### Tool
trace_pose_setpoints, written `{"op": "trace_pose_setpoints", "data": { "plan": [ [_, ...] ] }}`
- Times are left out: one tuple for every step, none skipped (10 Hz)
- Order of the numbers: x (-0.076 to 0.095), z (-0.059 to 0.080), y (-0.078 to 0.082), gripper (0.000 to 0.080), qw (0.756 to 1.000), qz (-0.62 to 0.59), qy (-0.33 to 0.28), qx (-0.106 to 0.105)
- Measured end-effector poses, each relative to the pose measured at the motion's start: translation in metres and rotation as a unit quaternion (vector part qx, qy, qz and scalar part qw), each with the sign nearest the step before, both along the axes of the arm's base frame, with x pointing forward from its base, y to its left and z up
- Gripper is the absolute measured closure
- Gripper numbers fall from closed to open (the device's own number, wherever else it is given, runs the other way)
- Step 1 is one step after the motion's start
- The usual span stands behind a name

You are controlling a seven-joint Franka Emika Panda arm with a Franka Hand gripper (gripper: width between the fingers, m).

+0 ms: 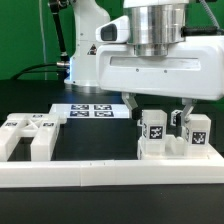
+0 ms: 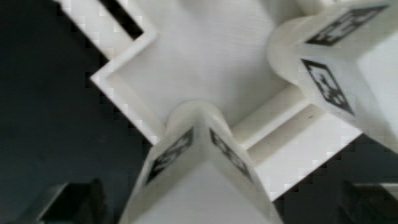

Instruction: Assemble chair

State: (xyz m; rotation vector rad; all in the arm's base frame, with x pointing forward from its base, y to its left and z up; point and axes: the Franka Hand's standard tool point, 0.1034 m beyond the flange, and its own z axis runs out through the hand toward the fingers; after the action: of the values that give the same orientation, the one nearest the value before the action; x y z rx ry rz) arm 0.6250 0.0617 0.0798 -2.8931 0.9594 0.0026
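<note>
jaws apart, blocky smooth white chair [image 1: 152,147], square tags

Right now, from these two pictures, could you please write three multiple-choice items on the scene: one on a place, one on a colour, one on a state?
1. Where do the loose chair parts lie?
A. at the exterior view's right
B. at the exterior view's left
C. between the gripper's fingers

2. What colour is the table?
A. black
B. white
C. red

3. How is the gripper?
A. shut on a part
B. shut on nothing
C. open

Key: 1 B, they lie far to that side of the gripper. 2 A, black shows between the white parts. 3 C, its fingers stand wide apart over the tagged blocks.
</note>
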Motion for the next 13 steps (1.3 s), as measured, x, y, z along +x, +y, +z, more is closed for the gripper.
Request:
{"op": "trace_pose_setpoints", "data": {
  "plan": [
    [-0.0002, 0.0001, -0.0003, 0.0151, 0.999, 0.040, -0.004, -0.001],
    [-0.0001, 0.0001, -0.0016, 0.0151, 0.996, 0.084, -0.008, -0.002],
    [0.0000, 0.0001, -0.0029, 0.0151, 0.993, 0.119, -0.011, -0.004],
    [0.0000, 0.0000, -0.0033, 0.0151, 0.989, 0.144, -0.013, -0.004],
    [-0.0001, -0.0003, -0.0039, 0.0151, 0.984, 0.176, -0.016, -0.006],
    [-0.0001, -0.0006, -0.0053, 0.0151, 0.977, 0.210, -0.019, -0.007],
    [-0.0003, -0.0013, -0.0073, 0.0151, 0.971, 0.238, -0.021, -0.008],
    [0.0004, -0.0018, -0.0081, 0.0151, 0.968, 0.248, -0.025, -0.011],
    [0.0003, -0.0022, -0.0075, 0.0151, 0.970, 0.241, -0.025, -0.012],
    [0.0003, -0.0022, -0.0083, 0.0278, 0.970, 0.240, -0.025, -0.012],
    [0.0003, -0.0023, -0.0085, 0.0414, 0.970, 0.240, -0.025, -0.012],
    [0.0003, -0.0023, -0.0086, 0.0414, 0.971, 0.237, -0.024, -0.012],
    [0.0003, -0.0024, -0.0086, 0.0511, 0.973, 0.228, -0.024, -0.012]
  ]
}}
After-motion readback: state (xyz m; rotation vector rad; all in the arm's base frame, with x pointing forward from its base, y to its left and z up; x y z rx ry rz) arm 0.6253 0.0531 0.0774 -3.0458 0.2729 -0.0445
